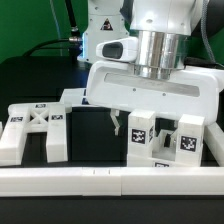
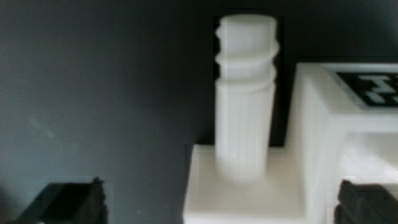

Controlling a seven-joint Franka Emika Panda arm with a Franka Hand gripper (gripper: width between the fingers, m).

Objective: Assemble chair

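Now you see the gripper (image 1: 115, 125), jaws wide apart and empty, on the exterior view's right of the X-braced frame (image 1: 35, 128), tagged blocks (image 1: 160, 140) further right, ribbed leg (image 2: 244, 100) upright on one

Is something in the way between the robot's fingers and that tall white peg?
Yes, the tagged block's wall. The peg stands upright on its white block, right ahead of the open fingers, with that wall between it and the right finger.
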